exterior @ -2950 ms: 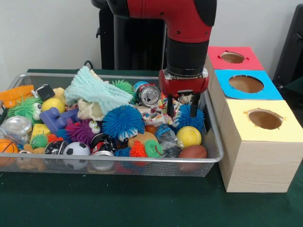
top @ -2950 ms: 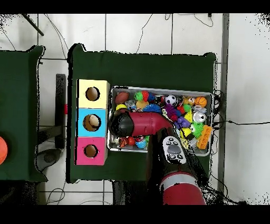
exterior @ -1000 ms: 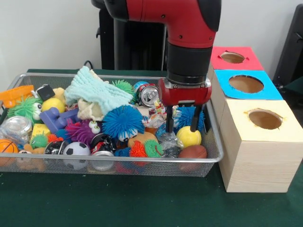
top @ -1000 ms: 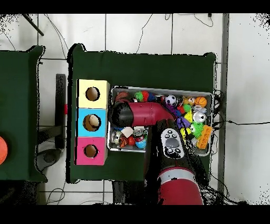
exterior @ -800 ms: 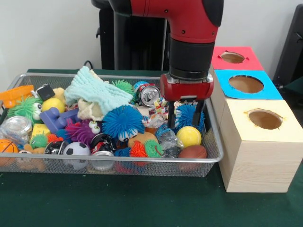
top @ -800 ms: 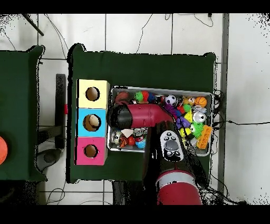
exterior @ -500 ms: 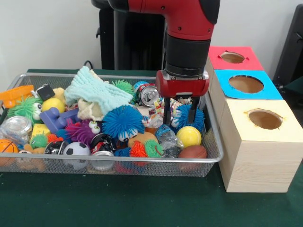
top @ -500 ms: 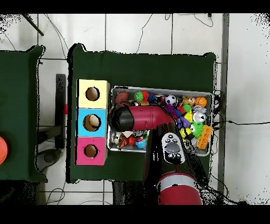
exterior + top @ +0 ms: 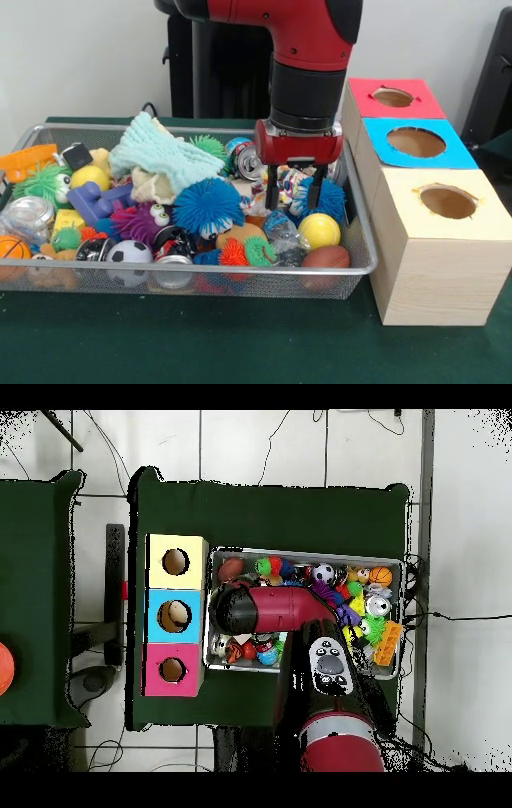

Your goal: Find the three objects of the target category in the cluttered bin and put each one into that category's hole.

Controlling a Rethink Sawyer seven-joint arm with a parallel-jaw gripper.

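The gripper hangs low over the right end of the wire bin, its two black fingers spread apart with a printed crumpled wrapper showing in the gap — whether they touch it cannot be told, and nothing is clearly held. Just behind the gripper lies a soda can on its side; just right of it sits a blue spiky ball. Below the fingers are a clear crumpled plastic piece, a yellow ball and a brown football against the front wall. A larger blue spiky ball sits mid-bin, with a mint cloth heaped behind it and a soccer ball near the front.

Right of the bin, touching its side, stand three wooden boxes in a row on the green surface — yellow box nearest, blue box in the middle, red box farthest, each with a round hole on top. In the overhead view the arm covers the bin's box-side end.
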